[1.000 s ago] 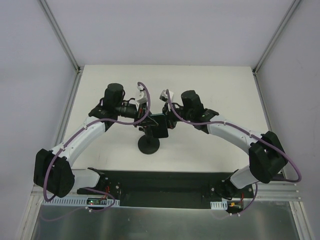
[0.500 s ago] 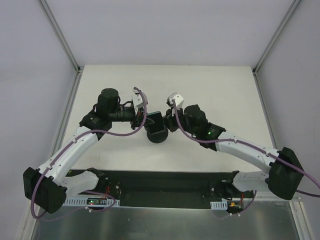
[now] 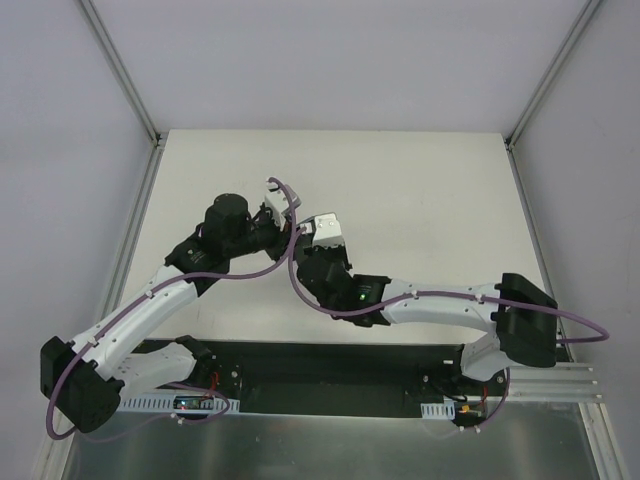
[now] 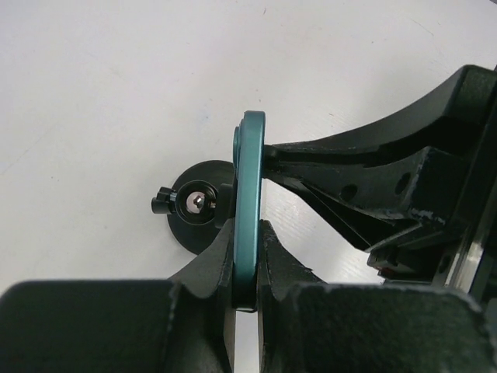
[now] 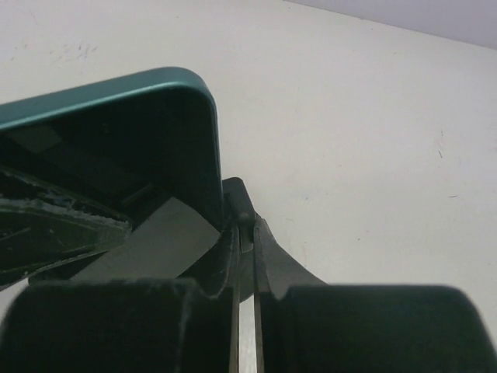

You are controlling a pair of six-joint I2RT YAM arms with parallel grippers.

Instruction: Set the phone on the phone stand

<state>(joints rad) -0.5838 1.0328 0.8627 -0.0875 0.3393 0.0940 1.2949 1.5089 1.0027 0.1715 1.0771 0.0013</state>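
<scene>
Teal-edged phone (image 4: 250,175) edge-on above table (image 4: 93,78), clamped in my left gripper (image 4: 248,237) | right gripper (image 4: 272,154) closed, tip at phone's face, hold unclear | phone stand (image 4: 194,206) below, left of phone in left wrist view

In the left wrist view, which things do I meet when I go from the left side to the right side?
phone stand → phone, seen edge-on → right end effector

No text, label, brand, number or sign can be read anywhere.
</scene>
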